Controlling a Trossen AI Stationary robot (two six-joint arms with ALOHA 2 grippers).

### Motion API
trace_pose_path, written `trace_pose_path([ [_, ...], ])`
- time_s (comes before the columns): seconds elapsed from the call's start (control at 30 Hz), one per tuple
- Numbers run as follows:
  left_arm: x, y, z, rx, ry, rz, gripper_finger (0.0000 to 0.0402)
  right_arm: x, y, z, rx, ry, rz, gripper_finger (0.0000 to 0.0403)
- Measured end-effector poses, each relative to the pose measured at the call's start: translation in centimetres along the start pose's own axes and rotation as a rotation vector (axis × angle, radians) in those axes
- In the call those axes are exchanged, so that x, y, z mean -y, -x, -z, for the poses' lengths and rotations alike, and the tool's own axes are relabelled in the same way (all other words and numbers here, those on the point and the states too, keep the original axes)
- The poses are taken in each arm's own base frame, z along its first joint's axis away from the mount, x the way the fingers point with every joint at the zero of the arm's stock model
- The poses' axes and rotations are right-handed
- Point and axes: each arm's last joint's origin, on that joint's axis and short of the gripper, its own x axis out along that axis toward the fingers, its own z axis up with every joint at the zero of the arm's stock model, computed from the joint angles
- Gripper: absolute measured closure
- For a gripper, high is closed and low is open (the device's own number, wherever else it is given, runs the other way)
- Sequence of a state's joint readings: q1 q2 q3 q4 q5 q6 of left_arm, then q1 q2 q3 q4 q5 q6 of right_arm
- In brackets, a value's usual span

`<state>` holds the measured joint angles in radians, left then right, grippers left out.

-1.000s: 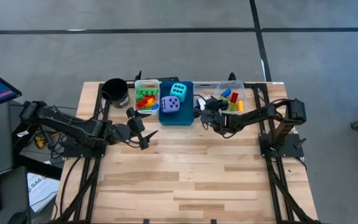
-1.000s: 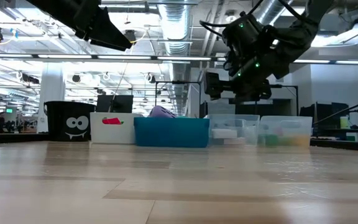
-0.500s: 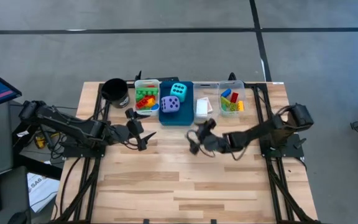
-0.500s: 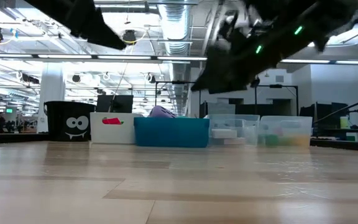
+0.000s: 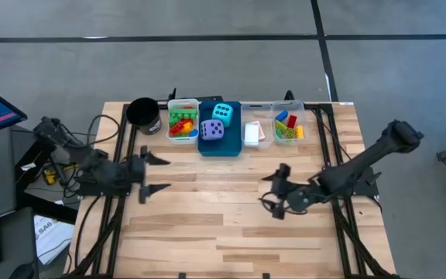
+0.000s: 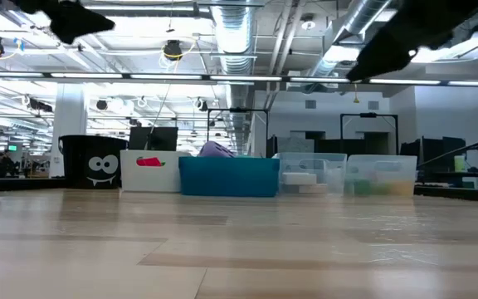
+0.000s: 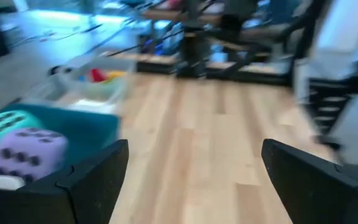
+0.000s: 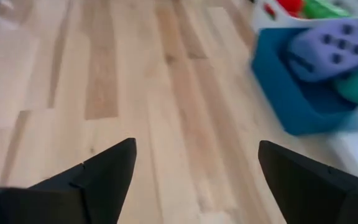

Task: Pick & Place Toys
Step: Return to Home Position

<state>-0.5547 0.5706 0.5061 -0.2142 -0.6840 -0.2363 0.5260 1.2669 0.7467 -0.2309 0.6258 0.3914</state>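
Purple soft die [image 5: 212, 130] and cyan soft die [image 5: 223, 111] sat in the blue plastic bin [image 5: 234, 136] at the far edge of the wooden table [image 5: 231, 225]. Small coloured plastic bricks [image 5: 180, 124] filled the white bin [image 5: 183, 101] beside it, and flat white cards [image 5: 252, 133] lay in a clear bin [image 5: 256, 104]. No toy showed loose (sorting looked done). Judged step: homing. Left gripper [image 5: 155, 173] and right gripper [image 5: 277, 190] hung empty, fingers spread apart, over bare boards away from the bins. Next: fold both arms back. Ample room, only table edges to mind.
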Motion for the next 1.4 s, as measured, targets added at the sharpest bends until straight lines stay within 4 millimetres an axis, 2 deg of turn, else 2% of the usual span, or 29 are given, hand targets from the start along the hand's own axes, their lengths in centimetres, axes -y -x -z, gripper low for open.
trace_pose_path([
  [0.1,-0.3,1.6,1.1,0.051,0.010,0.092,0.0042,1.0,1.5,0.7,0.024,-0.018,0.014,0.0078],
  [0.2,-0.9,2.7,2.1,0.116,0.015,0.157,0.0042,2.0,2.1,1.8,0.128,-0.063,-0.028,0.0085],
  [0.4,-1.9,3.6,3.7,0.217,0.026,0.207,0.0042,4.7,1.3,5.4,0.375,-0.158,-0.235,0.0087],
  [0.57,-2.4,3.8,4.5,0.261,0.042,0.211,0.0042,6.6,1.0,7.7,0.451,-0.198,-0.282,0.0088],
  [0.8,-2.5,3.8,5.3,0.384,0.035,0.245,0.0042,6.9,1.2,7.6,0.483,-0.149,-0.338,0.0088],
  [1.03,-2.2,3.0,7.3,0.349,0.078,0.252,0.0042,6.9,1.2,7.5,0.500,-0.113,-0.347,0.0088],
  [1.23,-1.8,2.6,8.4,0.365,0.080,0.332,0.0042,7.2,1.1,7.5,0.505,-0.093,-0.336,0.0088],
  [1.4,-1.7,2.5,8.9,0.339,0.098,0.351,0.0042,8.2,0.5,8.8,0.501,-0.148,-0.355,0.0088],
])
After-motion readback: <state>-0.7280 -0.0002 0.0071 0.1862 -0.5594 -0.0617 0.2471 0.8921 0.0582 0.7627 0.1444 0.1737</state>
